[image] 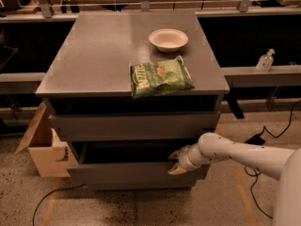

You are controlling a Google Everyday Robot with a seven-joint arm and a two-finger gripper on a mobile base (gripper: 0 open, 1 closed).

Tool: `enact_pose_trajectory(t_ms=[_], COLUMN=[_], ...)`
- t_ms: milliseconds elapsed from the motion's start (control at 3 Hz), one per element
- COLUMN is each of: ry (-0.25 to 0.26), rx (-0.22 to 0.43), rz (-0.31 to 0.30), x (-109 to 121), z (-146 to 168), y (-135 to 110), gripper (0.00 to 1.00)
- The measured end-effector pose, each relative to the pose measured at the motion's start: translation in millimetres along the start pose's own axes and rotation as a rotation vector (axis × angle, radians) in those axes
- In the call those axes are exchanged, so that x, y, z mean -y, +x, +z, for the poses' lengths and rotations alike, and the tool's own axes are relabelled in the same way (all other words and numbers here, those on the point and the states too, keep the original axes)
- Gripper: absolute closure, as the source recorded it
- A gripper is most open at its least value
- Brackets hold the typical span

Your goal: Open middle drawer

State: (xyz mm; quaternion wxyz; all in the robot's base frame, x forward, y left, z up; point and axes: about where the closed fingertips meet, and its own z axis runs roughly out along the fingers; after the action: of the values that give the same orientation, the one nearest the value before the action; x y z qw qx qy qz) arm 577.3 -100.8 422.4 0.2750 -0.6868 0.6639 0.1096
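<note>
Grey cabinet, three stacked fronts. The middle drawer is seen partly out: its front stands fwd of the cabinet body, w/ a dark gap above it where the interior is in shadow. The upper drawer also sits proud of the carcass; the lowest drawer is only glimpsed as a thin strip beneath, apparently closed.

The gripper is placed at the top edge of the middle drawer's front, right of centre, touching or hooked over that lip. Whether it is spread or closed cannot be told. The white arm is reached in from the right, roughly level w/ the front.

Step judged in hand: the pull itself, approx. part-way; opening is begun but travel prob. not finished.

Next move, as judged: a straight draw outward is called for, along the slide axis, contact kept on the lip. Because the hold is off-centre, racking of the drawer should be watched for. No sideways or upward drift should be allowed, or the lip may be lost.

On top, a white bowl and a green bag are left untouched, well apart from the work.
</note>
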Motion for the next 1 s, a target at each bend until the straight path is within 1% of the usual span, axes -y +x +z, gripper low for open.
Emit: enact_pose_trajectory(t_ms=[333, 667, 1000], ry=[0.000, -0.008, -0.009], rx=[0.000, 0.002, 0.002], rz=[0.000, -0.007, -0.007], x=[0.0, -20.7, -25.1], z=[0.1, 1.5, -1.1], y=[0.0, 3.2, 2.3], gripper=[1.00, 1.00, 1.00])
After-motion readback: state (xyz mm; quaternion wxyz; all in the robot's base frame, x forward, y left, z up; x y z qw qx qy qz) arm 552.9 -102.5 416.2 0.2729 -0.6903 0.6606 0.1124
